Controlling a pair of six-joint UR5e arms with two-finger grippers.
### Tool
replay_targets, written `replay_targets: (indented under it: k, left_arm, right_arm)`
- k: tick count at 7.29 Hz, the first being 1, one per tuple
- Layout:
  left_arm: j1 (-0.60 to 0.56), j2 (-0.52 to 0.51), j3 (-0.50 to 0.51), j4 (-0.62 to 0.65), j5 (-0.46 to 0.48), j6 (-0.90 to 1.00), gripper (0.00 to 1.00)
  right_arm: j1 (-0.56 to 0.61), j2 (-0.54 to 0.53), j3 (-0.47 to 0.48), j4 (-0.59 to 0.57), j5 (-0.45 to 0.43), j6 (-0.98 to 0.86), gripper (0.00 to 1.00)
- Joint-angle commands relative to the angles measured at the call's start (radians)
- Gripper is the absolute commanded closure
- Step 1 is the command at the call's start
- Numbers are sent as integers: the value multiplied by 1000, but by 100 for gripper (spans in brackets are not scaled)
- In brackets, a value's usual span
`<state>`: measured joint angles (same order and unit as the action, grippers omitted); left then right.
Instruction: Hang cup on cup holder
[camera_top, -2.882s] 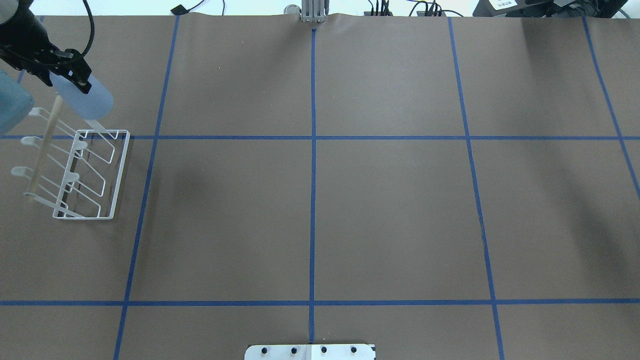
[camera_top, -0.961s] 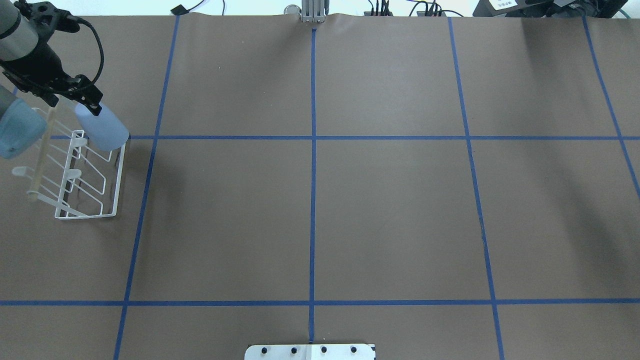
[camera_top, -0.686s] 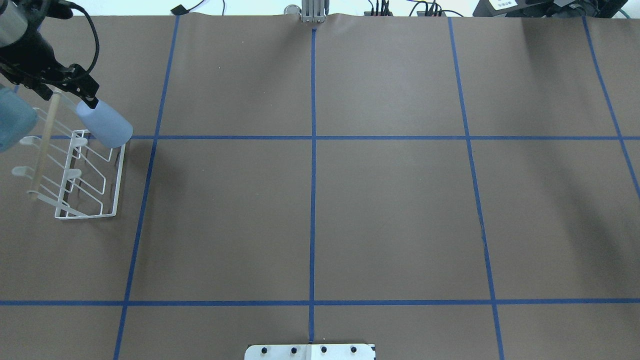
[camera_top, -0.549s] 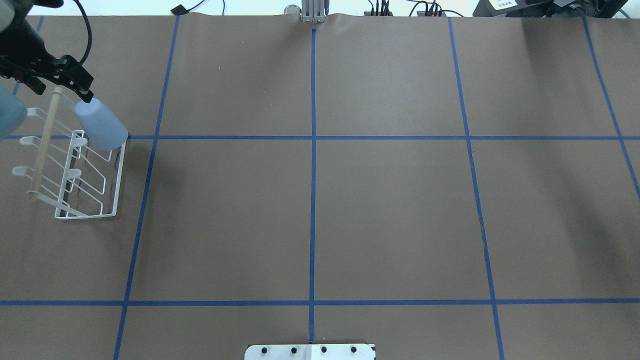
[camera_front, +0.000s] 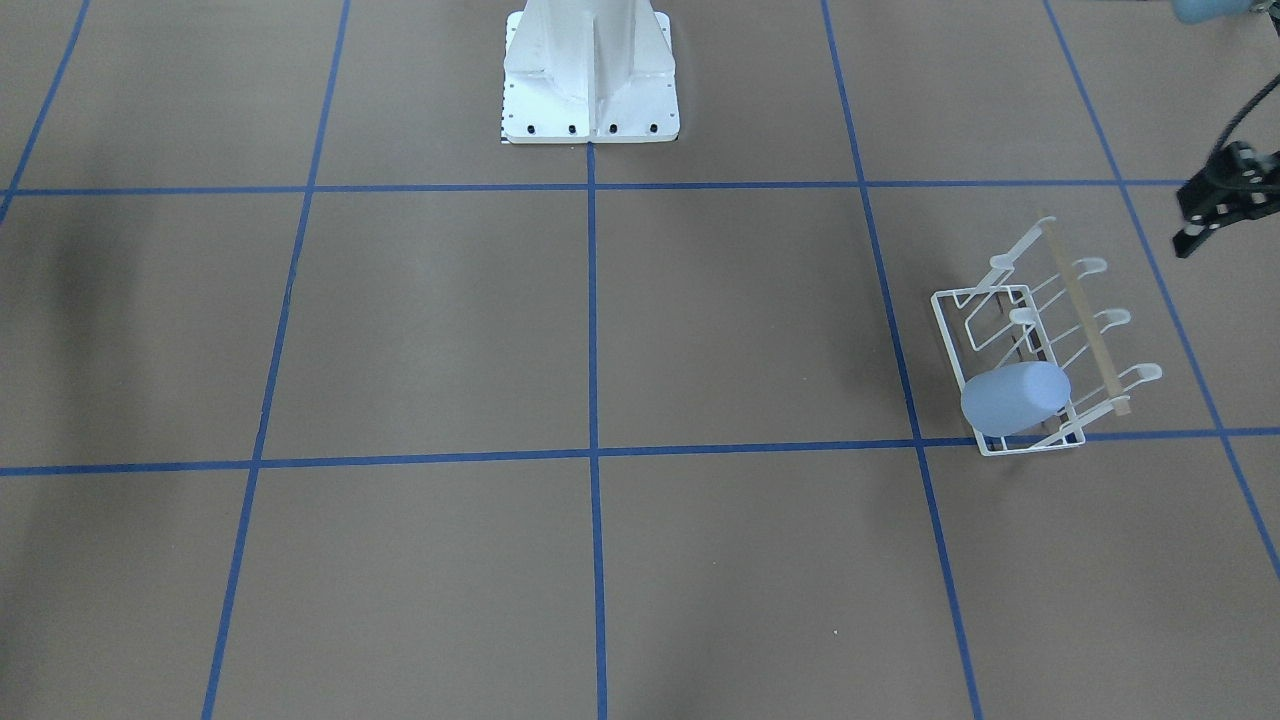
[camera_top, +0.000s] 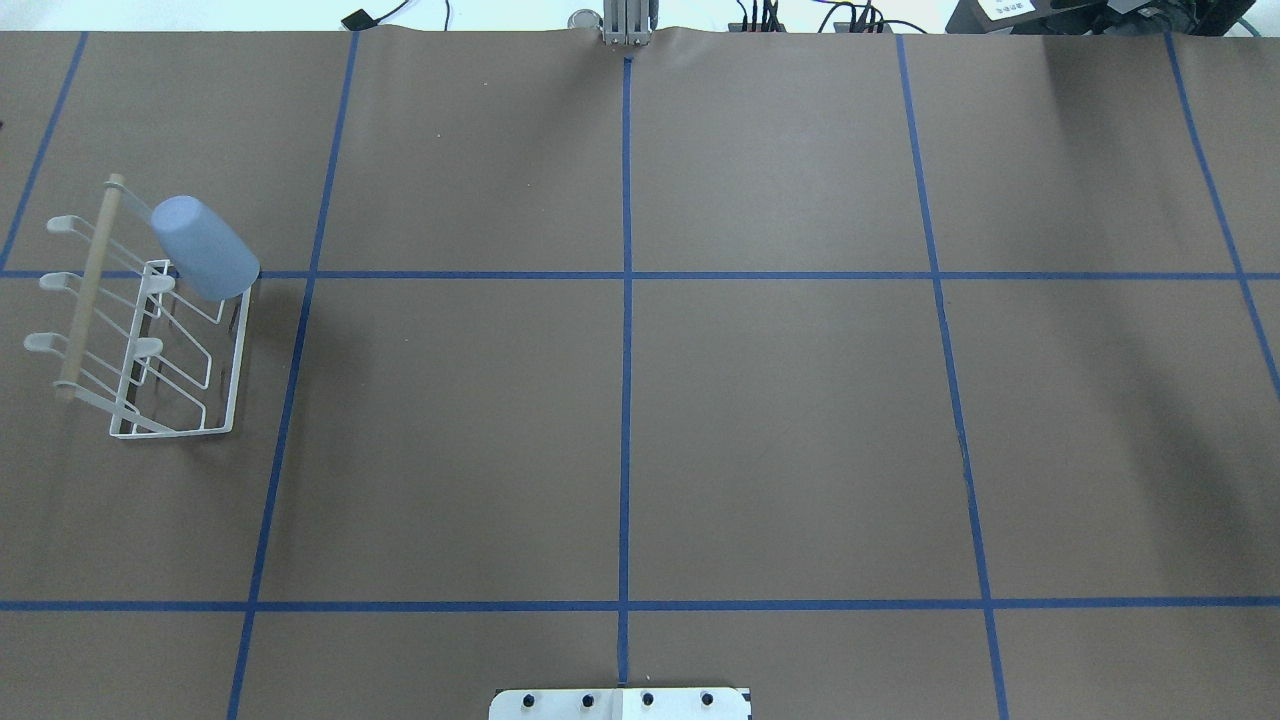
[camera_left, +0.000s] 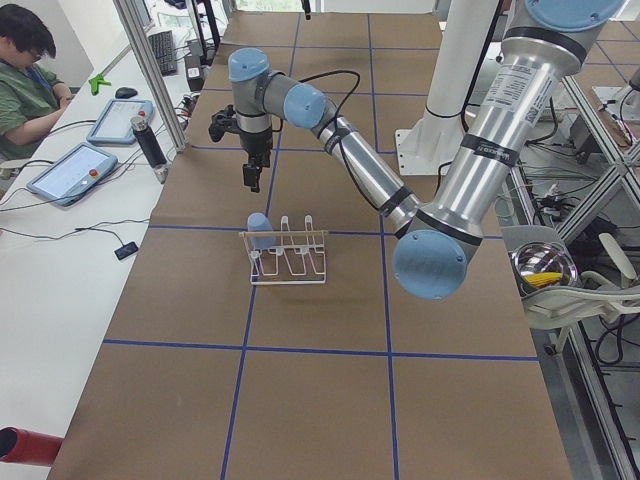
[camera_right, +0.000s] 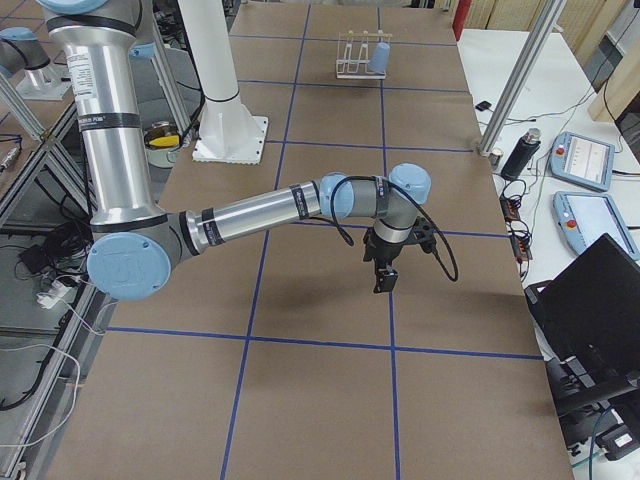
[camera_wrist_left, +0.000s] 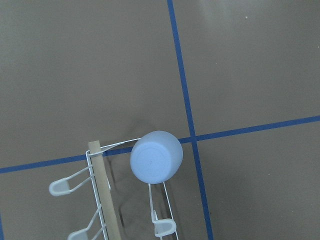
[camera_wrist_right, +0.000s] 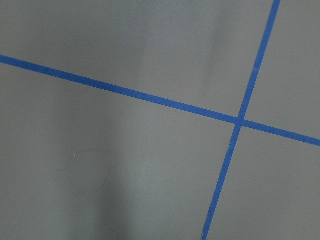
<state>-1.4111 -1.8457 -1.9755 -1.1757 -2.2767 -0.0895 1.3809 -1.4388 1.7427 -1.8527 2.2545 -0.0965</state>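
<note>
Front-facing: matte brown paper table (camera_front: 700, 330) with a blue tape grid (camera_front: 592, 300). My white base (camera_front: 590, 70) is at the top. The cup holder (camera_front: 1000, 448) is thin white wire and sits on my left side. Its wooden rod (camera_front: 1085, 315) runs along the top and the rounded prong tips stick out both ways. The cup (camera_front: 1015, 398) is smooth pale blue plastic. It hangs mouth-down and tilted on the end prong nearest the operators, on the row facing table centre. My left claw (camera_front: 1195, 235) is at the frame edge, well apart from the rack, with nothing in it. The jaws are apart.

Overhead: the cup (camera_top: 205, 248) covers the rack's far corner and the other five prongs are bare. Neither claw is in frame. Cables (camera_top: 800, 20) run along the far edge.

Left side: my left claw (camera_left: 251, 178) hangs above and beyond the cup, with open air between them. The operator (camera_left: 25, 70) and tablets (camera_left: 72, 170) are on the bench beside the table.

Right side: my right claw (camera_right: 385, 280) points down over bare paper, far from the rack. I can't tell its state from here.

Left wrist: the cup's round closed base (camera_wrist_left: 156, 156) faces the camera, just beside the rod end (camera_wrist_left: 105, 195).

Right wrist: only paper and a tape crossing (camera_wrist_right: 239, 121).
</note>
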Motion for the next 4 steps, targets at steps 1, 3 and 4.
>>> replay_targets:
  k: [1, 3, 4]
  left_arm:
    - [-171, 135, 137, -42, -3, 232, 1]
    - [-233, 160, 260, -180, -3, 234, 1]
    - [-238, 210, 264, -244, -3, 234, 1]
  right_arm:
    - [13, -3, -3, -2, 31, 9, 0]
    - [33, 9, -8, 1, 46, 12, 0]
    - [32, -5, -24, 1, 31, 11, 0]
